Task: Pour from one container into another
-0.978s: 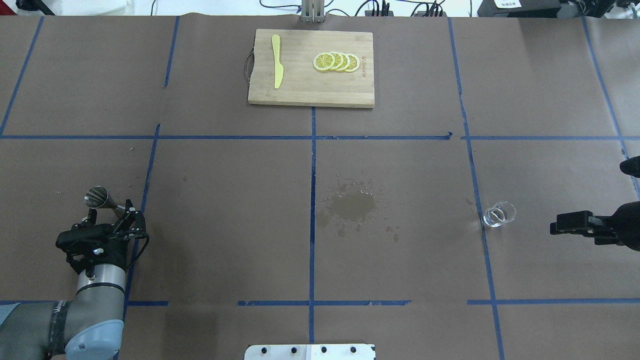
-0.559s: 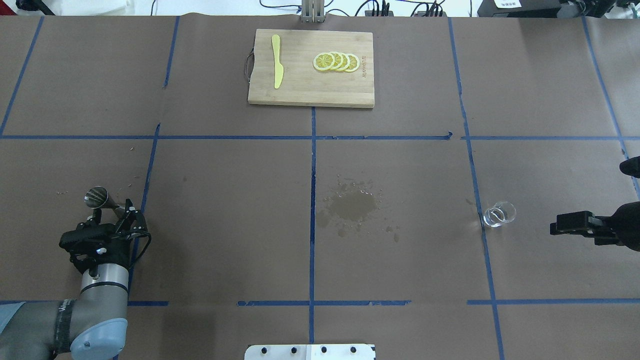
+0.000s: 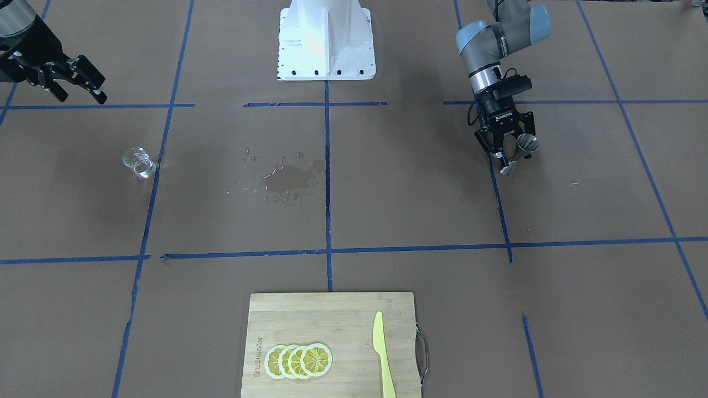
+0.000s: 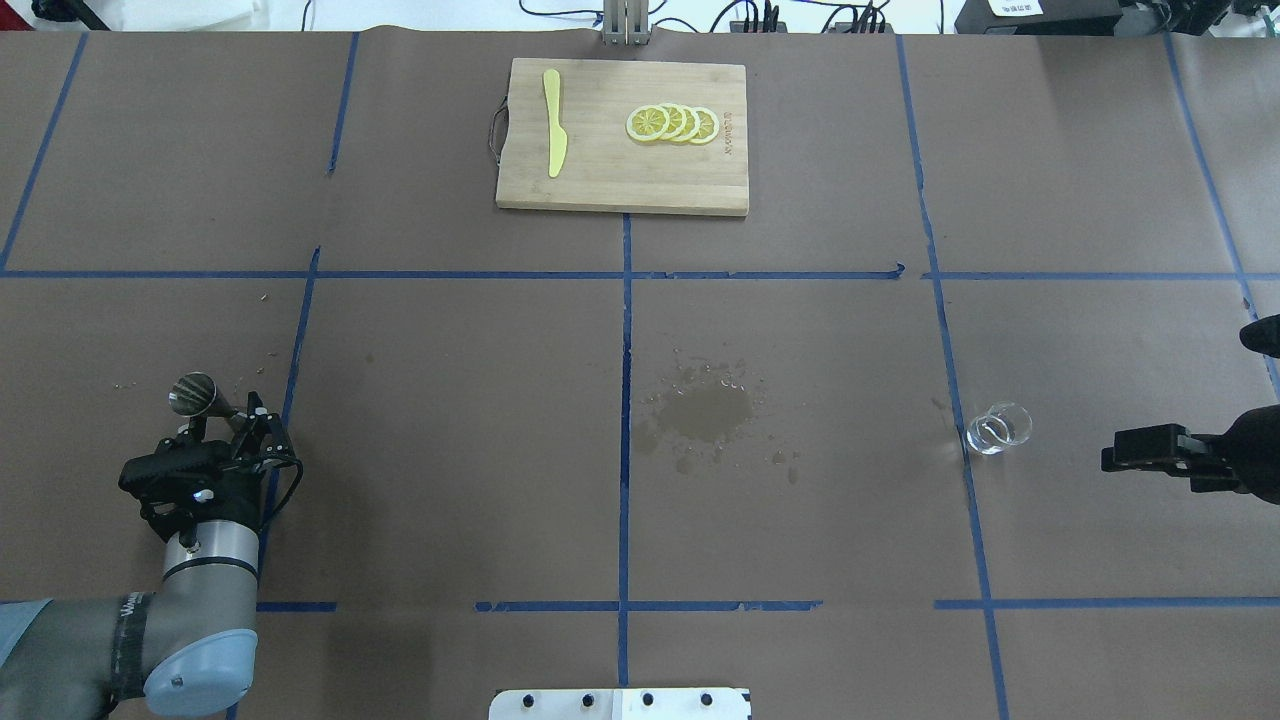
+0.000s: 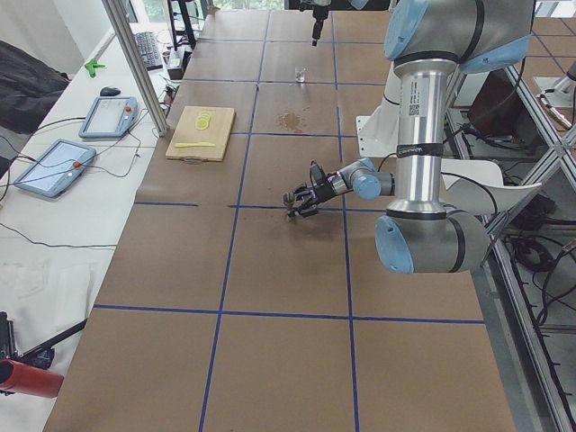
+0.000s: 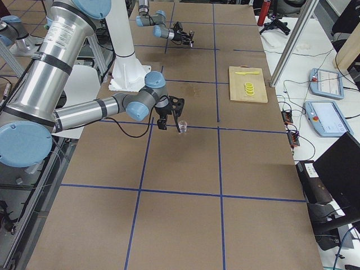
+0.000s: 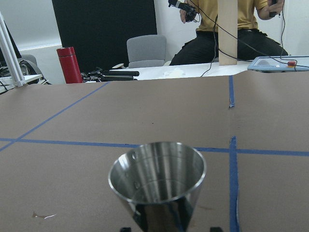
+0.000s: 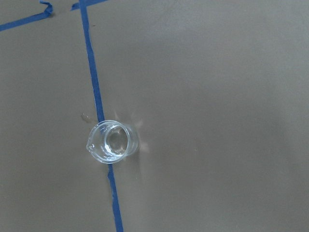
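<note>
A small silvery steel hourglass-shaped jigger [image 7: 157, 179] stands upright on the table [image 4: 450, 400], at the robot's left side. The left pincer [image 4: 222, 415] lies low and level behind it, partly open. Its fingertips flank the jigger's lower half, and the wrist view shows a gap on each side. The upper cone shows bright bare steel inside.

A small clear glass cup [image 4: 997, 428] with a thick base sits on a blue tape line [image 8: 92, 72] at the robot's right side, well apart from the jigger. Whether it holds liquid cannot be determined. The right pincer [image 3: 101, 92] hangs near the cup but apart from it, fingers parted and holding nothing.

Brown paper gridded with blue tape covers the table. A dark wet stain [image 4: 700, 412] lies between the two containers. At the far edge is a wooden cutting board [image 4: 620, 180] with a yellow knife [image 4: 553, 125] and lemon slices [image 4: 672, 123].

Beyond the table, a seated person [image 7: 227, 29], a grey chair [image 7: 147, 48] and a red bottle [image 7: 70, 65] are visible.
</note>
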{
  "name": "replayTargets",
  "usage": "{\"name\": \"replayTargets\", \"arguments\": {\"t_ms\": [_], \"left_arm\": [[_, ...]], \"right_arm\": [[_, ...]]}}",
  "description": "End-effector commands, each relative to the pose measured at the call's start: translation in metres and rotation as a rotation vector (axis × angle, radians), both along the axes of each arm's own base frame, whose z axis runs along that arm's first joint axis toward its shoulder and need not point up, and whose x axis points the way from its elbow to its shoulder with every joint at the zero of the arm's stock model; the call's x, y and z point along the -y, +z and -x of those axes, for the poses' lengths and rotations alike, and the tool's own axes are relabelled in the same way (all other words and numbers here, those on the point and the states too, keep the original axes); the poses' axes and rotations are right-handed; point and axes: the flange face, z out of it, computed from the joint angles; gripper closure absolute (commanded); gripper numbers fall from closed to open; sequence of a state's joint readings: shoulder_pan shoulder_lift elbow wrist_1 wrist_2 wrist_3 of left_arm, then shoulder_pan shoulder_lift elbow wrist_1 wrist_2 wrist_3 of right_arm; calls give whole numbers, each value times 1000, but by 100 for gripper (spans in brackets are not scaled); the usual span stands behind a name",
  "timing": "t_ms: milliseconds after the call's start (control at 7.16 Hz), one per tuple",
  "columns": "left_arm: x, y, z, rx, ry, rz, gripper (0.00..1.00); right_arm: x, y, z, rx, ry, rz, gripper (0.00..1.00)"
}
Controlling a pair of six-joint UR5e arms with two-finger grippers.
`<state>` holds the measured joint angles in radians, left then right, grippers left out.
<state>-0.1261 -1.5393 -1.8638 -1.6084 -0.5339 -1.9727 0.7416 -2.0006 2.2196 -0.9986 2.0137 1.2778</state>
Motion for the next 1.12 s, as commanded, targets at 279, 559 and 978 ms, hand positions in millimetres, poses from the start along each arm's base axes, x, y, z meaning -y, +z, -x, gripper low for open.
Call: {"name": "replayTargets", "arguments": {"t_ms": [279,559,978], "left_arm": [[4,0,2,-3,-10,0,46],[4,4,1,-8,-18,2,75],[11,-3,3,-27,-35,0,100]], "right_arm": [[-4,-3,0,-12,6,-18,0],[-5,-5,-2,-10,6,-19,0],[-5,-8,-1,-5,5,-23,0]]}}
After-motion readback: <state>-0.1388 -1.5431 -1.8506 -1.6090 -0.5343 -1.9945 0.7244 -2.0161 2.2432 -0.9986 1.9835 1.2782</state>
